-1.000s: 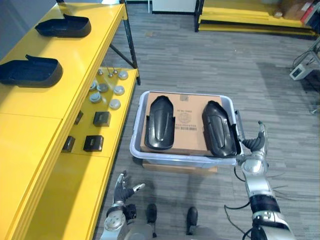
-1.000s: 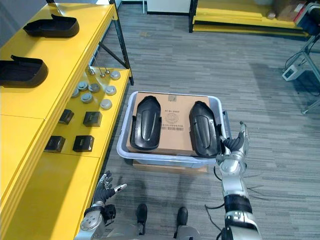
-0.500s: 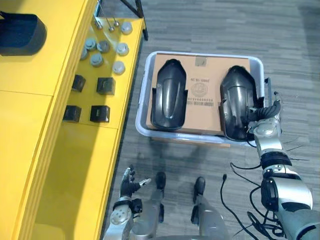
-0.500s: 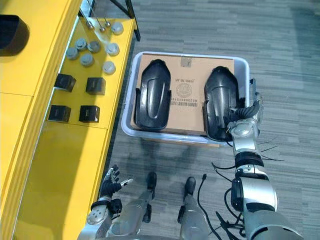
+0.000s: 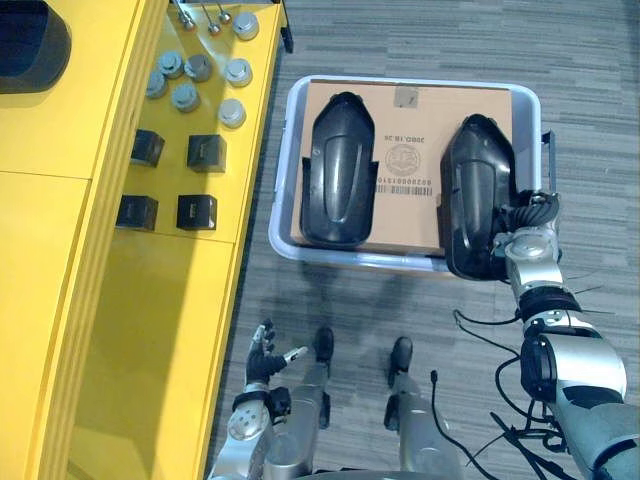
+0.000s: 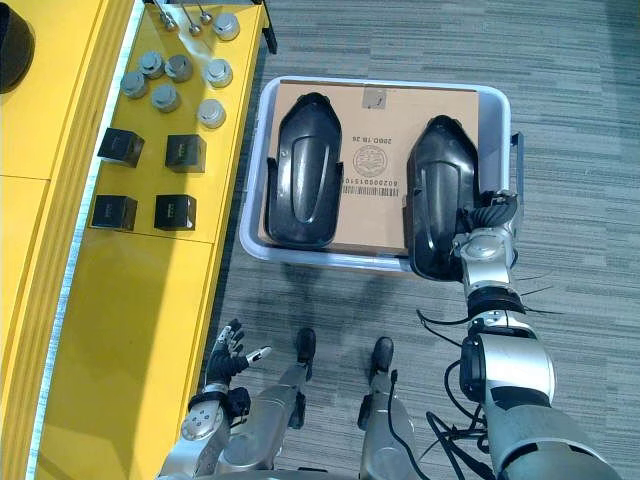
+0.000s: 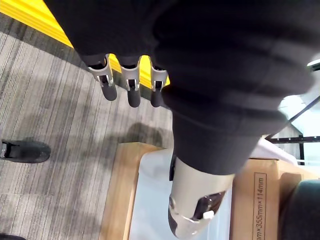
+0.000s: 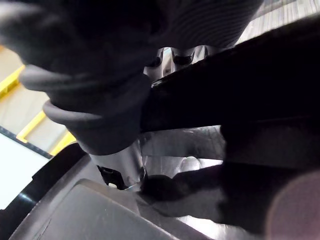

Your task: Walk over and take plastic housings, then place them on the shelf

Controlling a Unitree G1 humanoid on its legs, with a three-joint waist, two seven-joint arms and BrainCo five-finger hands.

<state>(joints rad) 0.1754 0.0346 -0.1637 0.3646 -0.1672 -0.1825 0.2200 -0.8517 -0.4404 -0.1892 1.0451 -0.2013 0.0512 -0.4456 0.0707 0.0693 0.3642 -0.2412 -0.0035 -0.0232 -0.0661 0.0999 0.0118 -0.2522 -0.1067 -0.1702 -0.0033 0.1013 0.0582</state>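
At right edge of bin (image 5: 279,190) — right hand (image 5: 527,242) against right housing (image 5: 478,190) rim.

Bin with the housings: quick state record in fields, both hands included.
container: pale plastic bin beside the yellow shelf
liner: cardboard box inside the bin
contents: two black housings side by side on the cardboard, left housing and right housing
hand_right: right hand at the right housing's near right edge; fingers closing on the rim
hand_left: left hand open, empty, low beside the shelf
already_shelved: shelved housing on the top level
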